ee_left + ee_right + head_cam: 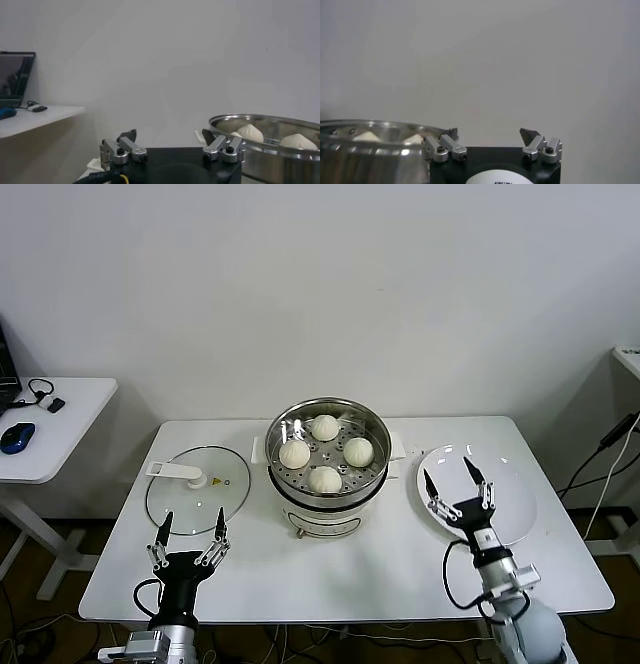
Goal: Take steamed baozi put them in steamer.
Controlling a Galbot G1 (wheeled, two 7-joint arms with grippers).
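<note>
Several off-white steamed baozi rest on the perforated tray inside the shiny steamer at the middle of the table. From the left wrist view the steamer's rim shows with two baozi tops above it. My right gripper stands open over the white plate, nothing between its fingers, and the right wrist view shows it beside the steamer. My left gripper stands open near the table's front left, empty, as the left wrist view confirms.
A flat glass lid with a white handle lies left of the steamer, just beyond the left gripper. A side table with a blue mouse stands at far left. Cables hang off the right.
</note>
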